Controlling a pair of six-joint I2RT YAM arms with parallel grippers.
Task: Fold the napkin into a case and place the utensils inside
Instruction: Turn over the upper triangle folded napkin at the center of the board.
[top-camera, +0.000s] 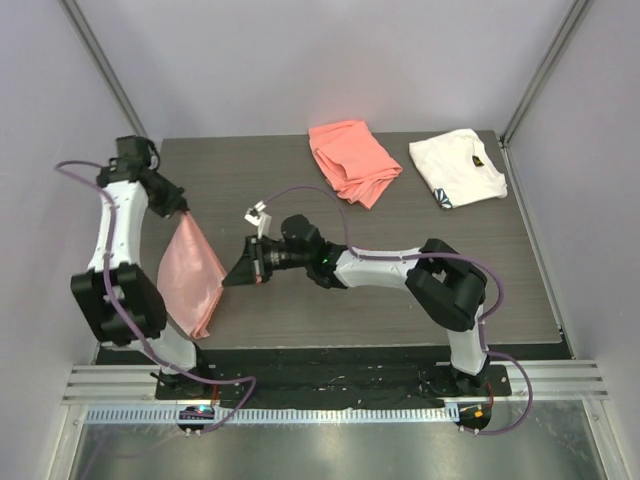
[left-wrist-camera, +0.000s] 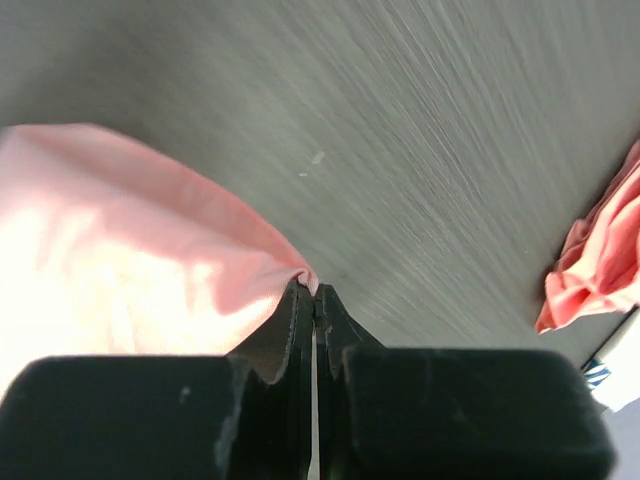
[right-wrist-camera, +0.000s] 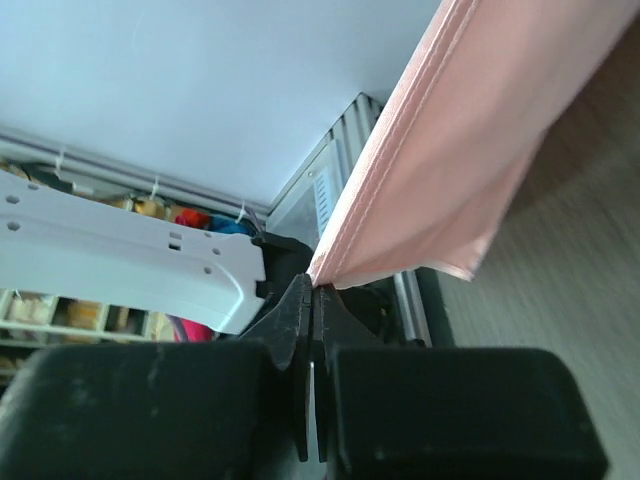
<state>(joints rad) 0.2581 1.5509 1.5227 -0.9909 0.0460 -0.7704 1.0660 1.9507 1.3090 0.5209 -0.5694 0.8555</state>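
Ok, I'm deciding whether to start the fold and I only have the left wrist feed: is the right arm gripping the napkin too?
Observer: Yes. The right arm's jaws are shut on a hemmed corner of the napkin.
Operator: Is the cloth lying flat on the table?
Observer: No. From above it hangs as a slack triangle between the two arms, over the near left part of the table.
Operator: Any utensils nearby?
Observer: None show in any view.
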